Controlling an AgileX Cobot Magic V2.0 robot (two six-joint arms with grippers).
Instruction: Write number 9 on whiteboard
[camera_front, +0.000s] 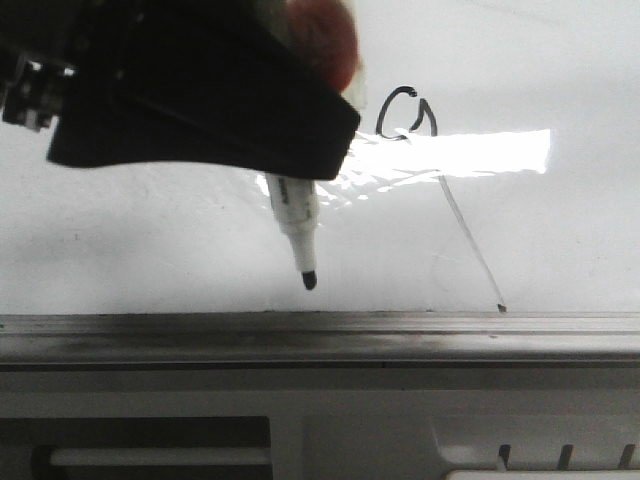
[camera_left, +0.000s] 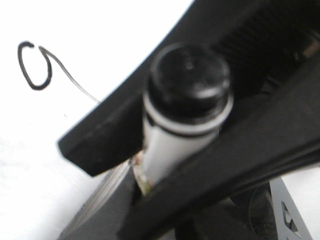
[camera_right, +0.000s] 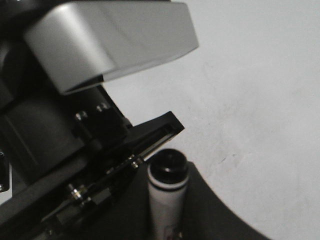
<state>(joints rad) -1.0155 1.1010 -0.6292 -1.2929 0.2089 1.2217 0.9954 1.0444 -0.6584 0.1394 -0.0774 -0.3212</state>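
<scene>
The whiteboard (camera_front: 560, 240) fills the front view, with the number 9 (camera_front: 408, 115) drawn on it: a small open loop and a long faint tail slanting down to the rail. My left gripper (camera_front: 300, 150) comes in from the upper left. It is shut on a white marker (camera_front: 298, 225) whose black tip points down, left of the tail; contact with the board cannot be judged. The left wrist view shows the marker (camera_left: 172, 145) clamped between black fingers (camera_left: 100, 140), the 9 (camera_left: 35, 65) beyond. In the right wrist view the marker (camera_right: 167, 200) stands between dark shapes; the right gripper (camera_right: 167, 225) is unclear.
A grey metal rail (camera_front: 320, 335) runs along the board's near edge, above a pale unit with slots (camera_front: 560, 460). A bright glare band (camera_front: 450, 155) crosses the board under the loop. A silver housing (camera_right: 110, 45) on the other arm hangs close to the marker.
</scene>
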